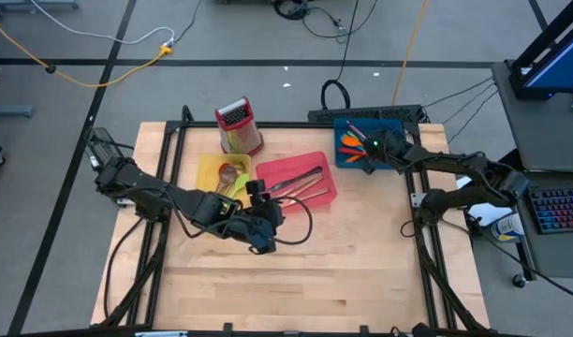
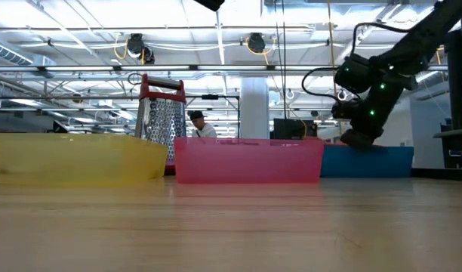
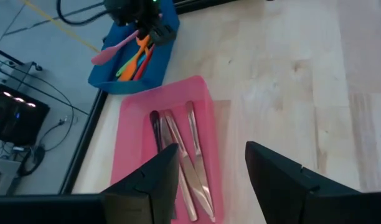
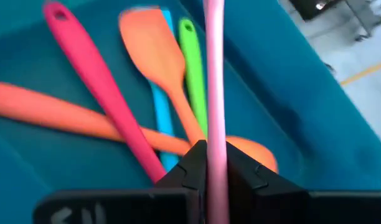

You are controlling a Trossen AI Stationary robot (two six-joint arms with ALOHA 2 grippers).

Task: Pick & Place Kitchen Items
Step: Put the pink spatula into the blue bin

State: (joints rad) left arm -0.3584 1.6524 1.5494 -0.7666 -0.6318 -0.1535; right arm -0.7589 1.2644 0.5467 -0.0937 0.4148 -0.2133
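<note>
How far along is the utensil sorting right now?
Mostly sorted, it seems: metal cutlery lies in the pink tray, utensils sit in the yellow tray, and coloured spatulas fill the blue tray. In hand: the right gripper is shut on a pale pink utensil over the blue tray, not yet released. The left gripper hovers open by the pink tray. No loose items but the grater show on the table.

No legible text anywhere. White marks on the right gripper (image 4: 212, 186) body, partly cropped, unreadable.
</note>
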